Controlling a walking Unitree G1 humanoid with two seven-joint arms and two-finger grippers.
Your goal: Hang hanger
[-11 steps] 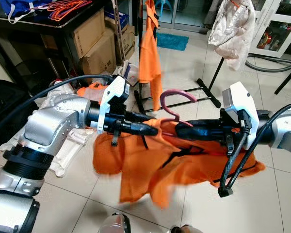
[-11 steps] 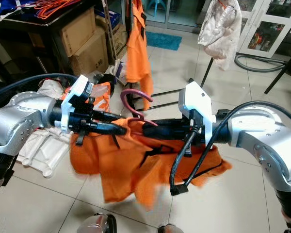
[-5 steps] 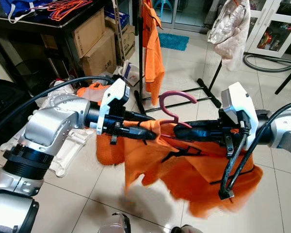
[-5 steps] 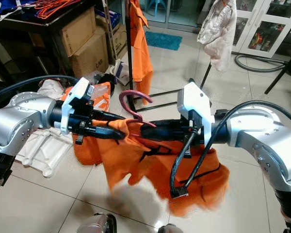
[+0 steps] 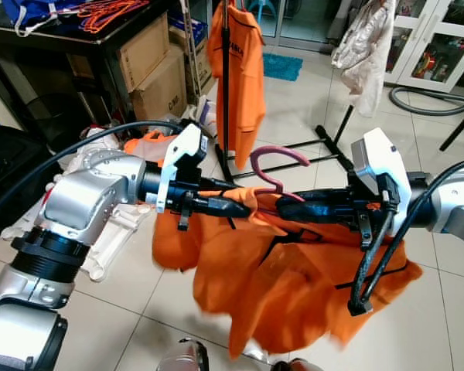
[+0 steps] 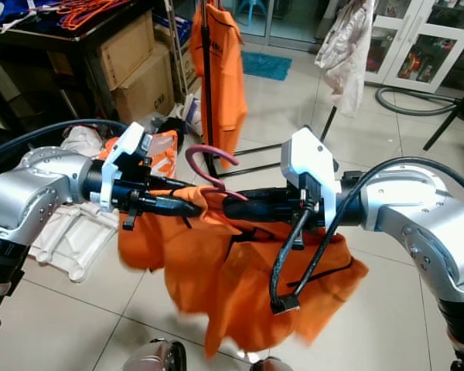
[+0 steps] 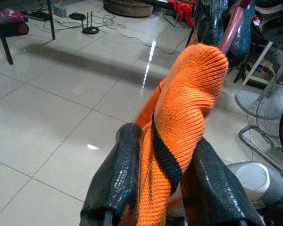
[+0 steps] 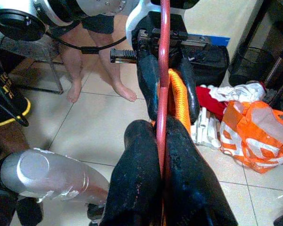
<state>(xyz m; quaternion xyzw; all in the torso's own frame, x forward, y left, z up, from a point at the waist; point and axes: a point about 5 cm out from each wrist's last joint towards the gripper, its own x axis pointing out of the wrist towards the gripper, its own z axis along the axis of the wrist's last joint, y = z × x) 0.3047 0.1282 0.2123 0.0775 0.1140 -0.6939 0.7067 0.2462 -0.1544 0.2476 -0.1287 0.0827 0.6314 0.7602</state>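
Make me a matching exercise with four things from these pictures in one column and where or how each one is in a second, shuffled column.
Column one:
1. pink hanger
2. orange shirt
3. second orange shirt
4. cardboard boxes

Column two:
A. hanging on the black stand
B. under the dark table
C. draped below both grippers
D. hook sticking up between the left gripper and right gripper

Pairs: 1-D, 2-C, 3-A, 4-B
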